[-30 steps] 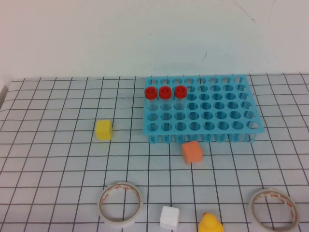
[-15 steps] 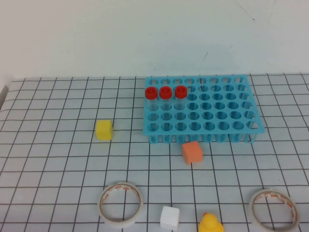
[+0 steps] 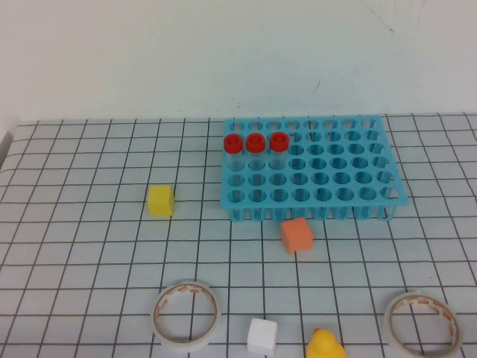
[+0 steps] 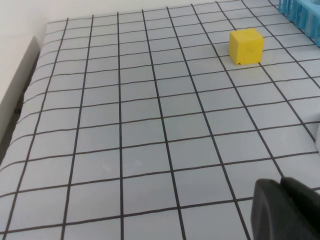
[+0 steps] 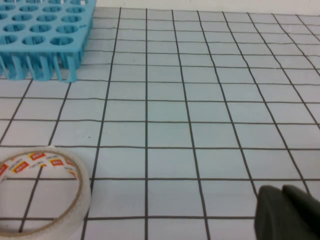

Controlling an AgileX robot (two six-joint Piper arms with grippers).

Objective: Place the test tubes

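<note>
1. Your three test tubes point(image 3: 256, 149), each with a red cap, stand upright side by side in the blue rack point(image 3: 335, 205), in its three left-most columns and toward the back.
2. The left gripper point(image 4: 279, 187) is closed with nothing between its fingers. It sits low over the grid mat point(image 3: 89, 246) on the robot's left.
3. From that wrist, the yellow cube point(image 4: 246, 46) lies ahead, and only a corner of the rack shows beyond it. The tubes are well apart from this hand.
4. The right gripper point(image 5: 281, 192) is also closed and empty, low over the mat on the robot's right.
5. Off to its left lies a tape roll point(image 5: 40, 195), with the rack's near right corner further on (the tubes themselves are out of this wrist's sight).
6. An orange cube point(image 3: 297, 235) rests just in front of the rack.
7. Along the mat's near edge you have a second tape roll point(image 3: 186, 315), a white cube point(image 3: 261, 335) and a yellow duck point(image 3: 325, 345).
</note>
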